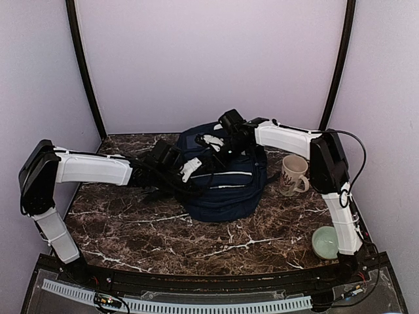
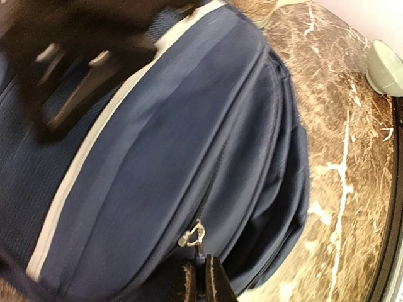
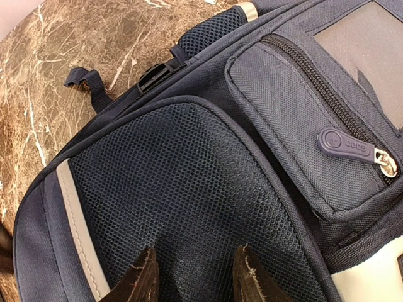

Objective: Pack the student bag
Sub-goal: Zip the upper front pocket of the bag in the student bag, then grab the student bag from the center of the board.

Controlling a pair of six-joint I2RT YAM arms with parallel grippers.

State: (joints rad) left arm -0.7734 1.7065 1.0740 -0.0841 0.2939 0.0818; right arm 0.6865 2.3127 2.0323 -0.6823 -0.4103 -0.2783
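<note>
The marble table [image 1: 163,235] carries the bag [image 1: 222,176], which lies flat around its middle, toward the back, between the two arms. A mug [image 1: 293,175] stands just beside the bag's right edge, and a bowl [image 1: 325,242] sits nearer the front, by the right arm's base. The zips in view look closed and nothing shows going into the bag, so the step in hand reads as opening a compartment. The right gripper [image 3: 198,280] hangs over the mesh pocket [image 3: 189,189] with its fingers spread and nothing between them; whether the tips touch the mesh I cannot tell. The left gripper [image 2: 200,263], at the bag's left side, has its fingers pressed together, pinching what looks like the zip pull [image 2: 194,239] of a long zip. The next move likely calls for a steady draw along the zip's curve with a firm pinch, while the right arm presses the fabric down so the bag does not slide with the pull.
</note>
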